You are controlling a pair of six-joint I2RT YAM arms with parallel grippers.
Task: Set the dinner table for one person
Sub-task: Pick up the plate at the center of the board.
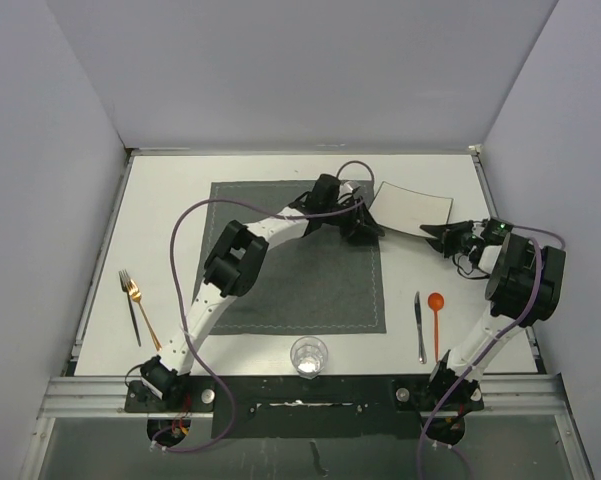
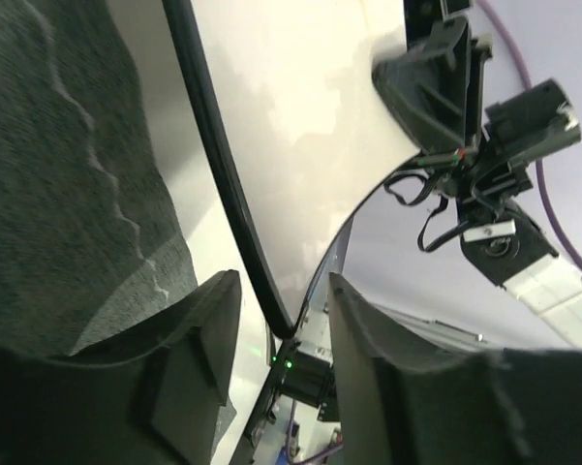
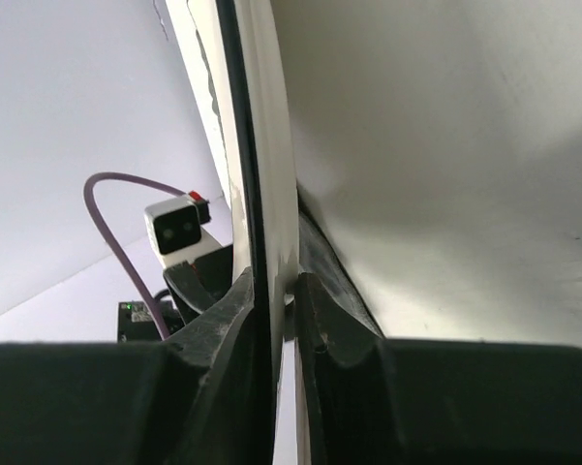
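**A:** Where are the things found?

**B:** The dinner table [image 1: 170,230] is spread beneath both arms, its black rail at 6 o'clock. The placemat [image 1: 300,275] is laid at its centre. From the mat, the glass [image 1: 309,355] is seen at 6 o'clock, the knife [image 1: 420,328] and orange spoon [image 1: 436,318] at 4 o'clock, and the gold fork [image 1: 145,318] at 8 o'clock. The plate [image 1: 412,205] is at 2 o'clock, off the mat's far right corner.

**A:** How is the plate held?

**B:** The right gripper [image 3: 281,300] is narrowed onto the thin rim at the plate's 4 o'clock corner, so the plate is pinched there. The jaws of the left gripper [image 2: 281,325] stand apart on either side of the rim at the plate's 8 o'clock edge, and nothing is clamped by them. Whether the plate is lifted clear of the table cannot be told.

**A:** What could go wrong?

**B:** The plate appears to be carried by one edge pinch alone. A smooth, wide plate held that way could be levered round in the fingers, and its free corner could be dropped onto the table. If the left gripper is drawn away sideways, the rim could be snagged by a finger and the plate twisted loose. If the plate is dragged low, the mat could be rucked. The knife and spoon could be swept aside by the right arm.
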